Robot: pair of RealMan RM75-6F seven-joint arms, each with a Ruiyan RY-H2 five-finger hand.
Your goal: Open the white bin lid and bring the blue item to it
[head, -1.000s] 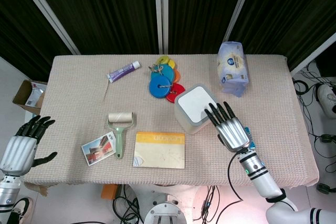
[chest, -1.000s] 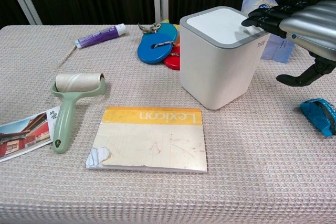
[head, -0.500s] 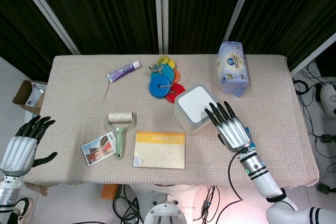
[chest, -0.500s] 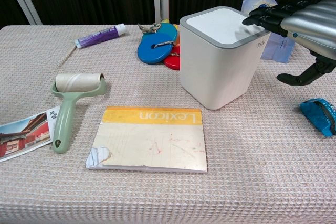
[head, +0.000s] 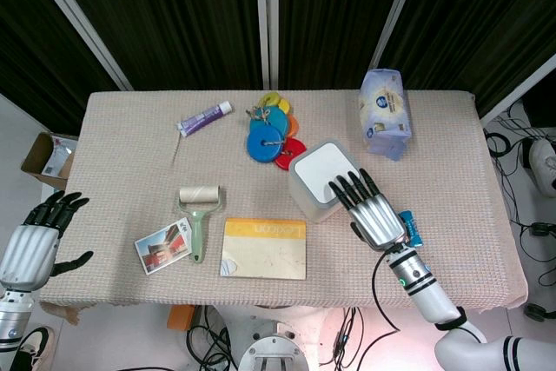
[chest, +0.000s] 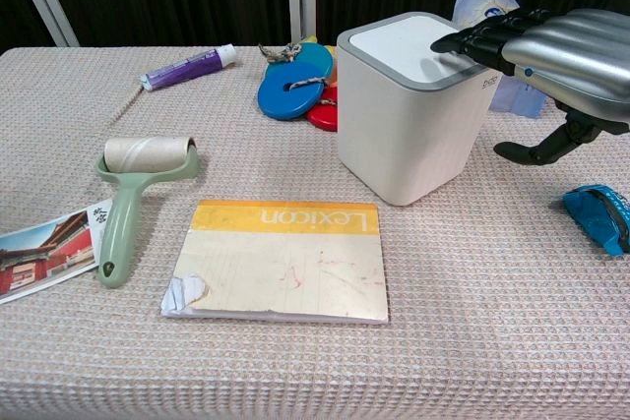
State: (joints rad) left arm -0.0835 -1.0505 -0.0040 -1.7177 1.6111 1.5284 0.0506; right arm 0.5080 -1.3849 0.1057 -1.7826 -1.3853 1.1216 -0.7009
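Right hand [chest: 551, 41] is held flat, fingers extended and spread, fingertips [head: 343, 187] over the near-right edge of the closed lid of the white bin [chest: 409, 105]; nothing is gripped. Blue item [chest: 598, 213] is seen lying on the desk [head: 130, 180] just right of that hand. Left hand [head: 35, 245] is held spread and empty, off the desk's near-left corner.

We note a yellow notepad [head: 263, 248]; left of it a lint roller [head: 196, 215] and postcard [head: 163, 246]; beyond it a purple tube [head: 204, 117], coloured discs [head: 272, 131] and a bag [head: 385, 112].
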